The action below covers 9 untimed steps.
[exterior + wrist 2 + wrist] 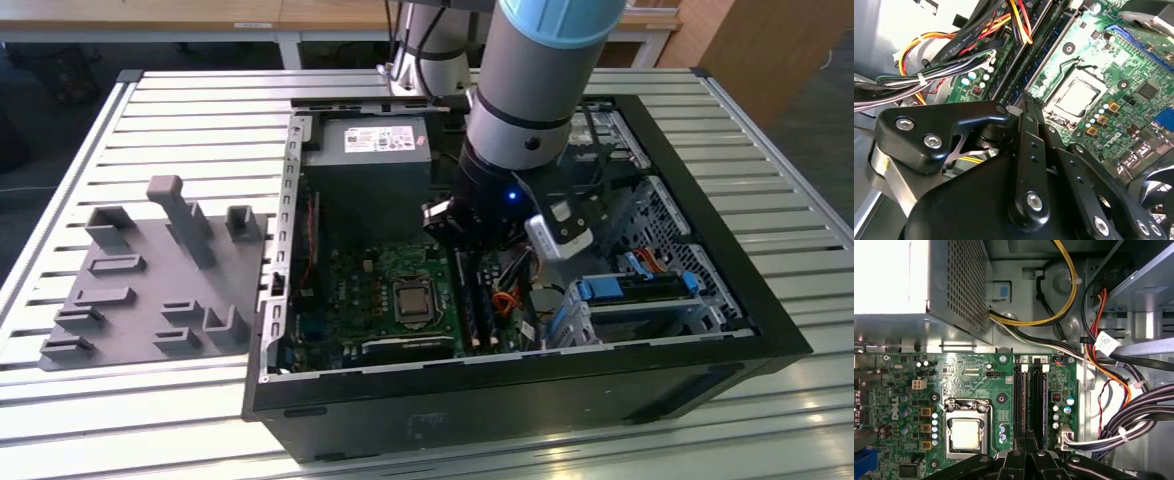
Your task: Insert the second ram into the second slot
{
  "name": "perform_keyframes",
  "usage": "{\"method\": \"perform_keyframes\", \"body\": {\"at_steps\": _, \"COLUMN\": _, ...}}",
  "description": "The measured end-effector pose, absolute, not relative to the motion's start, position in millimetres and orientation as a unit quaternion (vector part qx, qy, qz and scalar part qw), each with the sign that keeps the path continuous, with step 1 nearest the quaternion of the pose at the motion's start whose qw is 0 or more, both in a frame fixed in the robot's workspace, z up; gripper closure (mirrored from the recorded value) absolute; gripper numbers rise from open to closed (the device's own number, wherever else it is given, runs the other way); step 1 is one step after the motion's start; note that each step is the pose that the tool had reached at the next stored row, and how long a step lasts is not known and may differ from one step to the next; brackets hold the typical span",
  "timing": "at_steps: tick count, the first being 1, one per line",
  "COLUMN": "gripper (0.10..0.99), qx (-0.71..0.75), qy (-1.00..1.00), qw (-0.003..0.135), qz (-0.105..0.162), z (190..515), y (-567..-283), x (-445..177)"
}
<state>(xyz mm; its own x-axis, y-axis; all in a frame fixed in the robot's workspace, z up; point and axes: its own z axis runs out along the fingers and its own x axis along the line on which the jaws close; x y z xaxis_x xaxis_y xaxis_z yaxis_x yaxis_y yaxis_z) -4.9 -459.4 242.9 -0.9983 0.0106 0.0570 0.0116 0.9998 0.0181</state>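
Exterior view: the robot arm is reaching down into an open computer case that is lying on a slatted metal table. A grey fixture plate with upright pegs is sitting on the table toward the exterior view's left of the case. The gripper is hanging low over the green motherboard, just above the memory slots beside the processor socket. A power supply is occupying the far end of the case, and blue drive brackets are sitting toward the exterior view's right.

First wrist view: the gripper is showing its black fingers drawn together at the near end of the slots. A long dark stick, the second ram, is standing on edge in a slot, running away from the fingertips; whether the fingers are touching it, I cannot tell. Another dark stick is lying parallel just beside it. Bundled cables are running alongside.

Second wrist view: the gripper fingertips are meeting over the slot row.
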Motion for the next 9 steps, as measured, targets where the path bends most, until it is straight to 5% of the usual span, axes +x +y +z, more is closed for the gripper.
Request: {"method": "perform_keyframes", "body": {"at_steps": 9, "gripper": 0.969, "qx": -0.006, "qy": -1.0, "qw": 0.028, "qz": -0.009, "z": 244.8, "y": -459.4, "x": -4.9}}
